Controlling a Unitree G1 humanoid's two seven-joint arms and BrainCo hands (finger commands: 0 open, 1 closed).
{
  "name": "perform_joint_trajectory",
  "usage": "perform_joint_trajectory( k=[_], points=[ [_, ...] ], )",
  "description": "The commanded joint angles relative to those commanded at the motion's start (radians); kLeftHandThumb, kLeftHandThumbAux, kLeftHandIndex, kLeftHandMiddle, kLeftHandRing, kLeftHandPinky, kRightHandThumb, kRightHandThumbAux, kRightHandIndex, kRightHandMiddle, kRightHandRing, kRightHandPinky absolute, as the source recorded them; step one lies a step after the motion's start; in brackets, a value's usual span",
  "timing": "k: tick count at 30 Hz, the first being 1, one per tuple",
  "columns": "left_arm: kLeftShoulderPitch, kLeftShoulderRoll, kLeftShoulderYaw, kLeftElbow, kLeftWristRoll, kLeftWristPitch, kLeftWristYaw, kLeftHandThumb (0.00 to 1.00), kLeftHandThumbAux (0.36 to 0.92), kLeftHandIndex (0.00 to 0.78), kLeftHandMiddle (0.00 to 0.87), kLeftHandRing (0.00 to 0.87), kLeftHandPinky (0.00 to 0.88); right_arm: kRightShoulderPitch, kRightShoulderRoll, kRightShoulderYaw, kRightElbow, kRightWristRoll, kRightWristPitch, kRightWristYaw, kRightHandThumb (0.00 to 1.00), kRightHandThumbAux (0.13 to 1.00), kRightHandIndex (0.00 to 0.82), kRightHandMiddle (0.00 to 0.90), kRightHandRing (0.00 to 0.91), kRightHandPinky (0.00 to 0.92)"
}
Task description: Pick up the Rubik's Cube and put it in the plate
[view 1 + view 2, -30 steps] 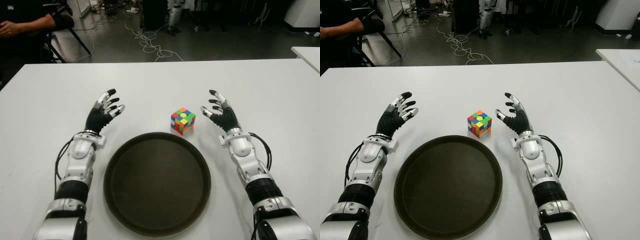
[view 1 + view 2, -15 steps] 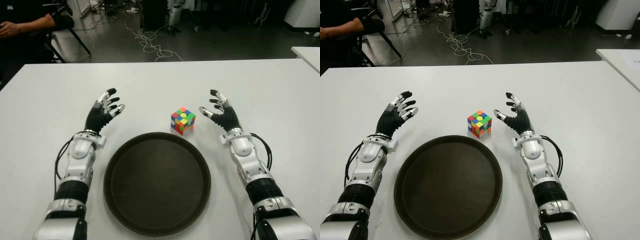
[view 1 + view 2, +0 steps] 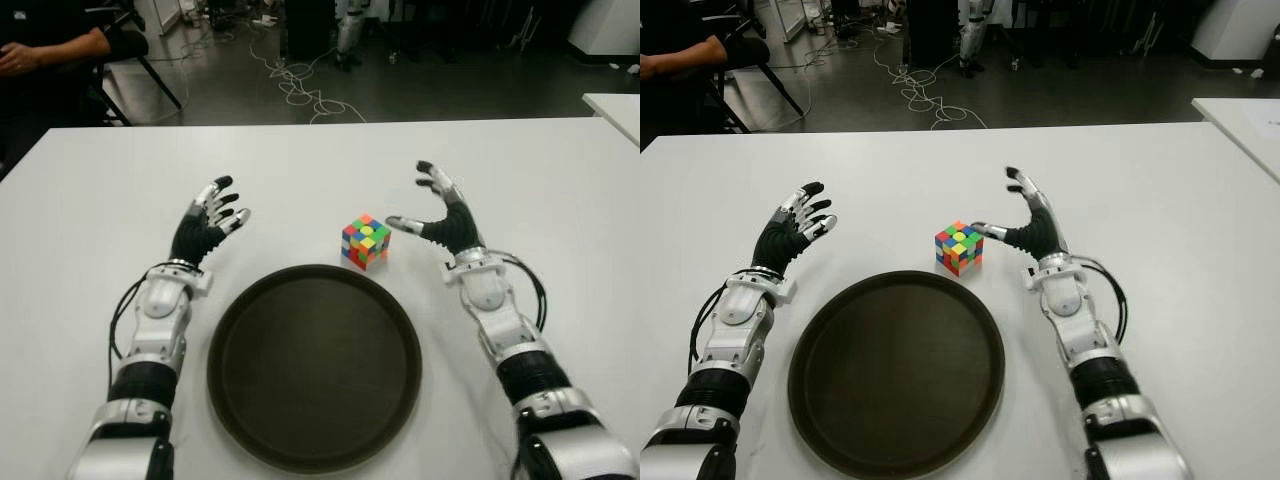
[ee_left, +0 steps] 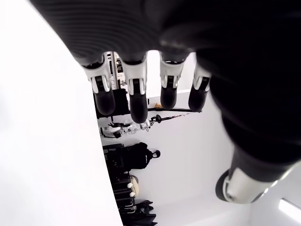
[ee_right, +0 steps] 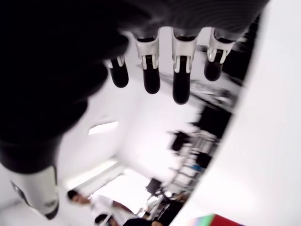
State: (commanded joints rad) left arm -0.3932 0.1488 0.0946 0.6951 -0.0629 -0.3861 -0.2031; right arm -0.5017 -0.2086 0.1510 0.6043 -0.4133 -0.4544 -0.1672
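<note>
One white table (image 3: 520, 170), and plenty of bare surface toward its far edge and out to both side edges. One round dark plate (image 3: 313, 366) sits close to the near edge, about midway between the sides, and there is nothing in it. One Rubik's Cube (image 3: 365, 241) stands on the table just past the plate's far rim, a little right of the plate's middle, not touching it. Two hands are up over the table. The right hand (image 3: 440, 210) is just to the right of the cube, fingers spread and holding nothing, thumb tip reaching toward the cube's top corner; whether it touches cannot be told. The left hand (image 3: 207, 225) shows beyond the plate's left rim, well apart from the cube, fingers spread, empty.
</note>
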Motion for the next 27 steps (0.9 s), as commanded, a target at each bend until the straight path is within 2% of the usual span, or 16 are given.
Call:
perform_joint_trajectory(
  k=[3, 5, 10, 12, 14, 17, 21, 25, 27],
  points=[
    [0.000, -0.002, 0.001, 0.000, -0.001, -0.002, 0.002, 0.166, 0.669, 0.042, 0.084, 0.097, 0.121, -0.035, -0.045, 0.061, -0.042, -0.102, 0.040, 0.028, 0.000, 0.714, 0.141, 0.181, 0.189, 0.182],
    [0.000, -0.001, 0.001, 0.000, 0.001, -0.004, 0.005, 0.167, 0.668, 0.044, 0.085, 0.098, 0.123, -0.055, -0.083, 0.107, -0.063, -0.160, 0.074, 0.089, 0.000, 0.718, 0.147, 0.181, 0.191, 0.176],
    [0.004, -0.002, 0.000, -0.003, 0.003, -0.008, 0.006, 0.173, 0.673, 0.047, 0.085, 0.097, 0.124, -0.090, -0.123, 0.177, -0.097, -0.216, 0.138, 0.227, 0.000, 0.729, 0.153, 0.181, 0.190, 0.163],
    [0.006, -0.003, 0.000, -0.009, 0.004, -0.005, 0.008, 0.175, 0.674, 0.047, 0.085, 0.097, 0.124, -0.130, -0.136, 0.214, -0.102, -0.236, 0.170, 0.322, 0.000, 0.734, 0.156, 0.181, 0.186, 0.159],
    [0.007, -0.003, -0.001, -0.013, 0.005, 0.001, 0.011, 0.174, 0.672, 0.046, 0.085, 0.099, 0.125, -0.167, -0.140, 0.241, -0.088, -0.248, 0.190, 0.386, 0.000, 0.740, 0.161, 0.182, 0.180, 0.156],
    [0.007, -0.003, -0.001, -0.015, 0.006, 0.007, 0.015, 0.175, 0.673, 0.048, 0.090, 0.105, 0.131, -0.193, -0.133, 0.258, -0.049, -0.257, 0.198, 0.399, 0.000, 0.746, 0.167, 0.177, 0.171, 0.149],
    [0.008, -0.003, -0.001, -0.018, 0.007, 0.012, 0.018, 0.182, 0.674, 0.049, 0.092, 0.110, 0.135, -0.203, -0.129, 0.271, -0.012, -0.260, 0.196, 0.390, 0.000, 0.747, 0.163, 0.168, 0.161, 0.140],
    [0.011, -0.002, -0.001, -0.015, 0.006, 0.007, 0.018, 0.189, 0.672, 0.052, 0.092, 0.112, 0.136, -0.192, -0.129, 0.277, 0.022, -0.248, 0.177, 0.371, 0.000, 0.753, 0.152, 0.160, 0.153, 0.132],
    [0.014, -0.003, -0.002, -0.019, 0.005, 0.004, 0.018, 0.186, 0.670, 0.052, 0.092, 0.114, 0.137, -0.195, -0.122, 0.276, 0.077, -0.236, 0.157, 0.351, 0.000, 0.765, 0.152, 0.163, 0.155, 0.137]
  ],
)
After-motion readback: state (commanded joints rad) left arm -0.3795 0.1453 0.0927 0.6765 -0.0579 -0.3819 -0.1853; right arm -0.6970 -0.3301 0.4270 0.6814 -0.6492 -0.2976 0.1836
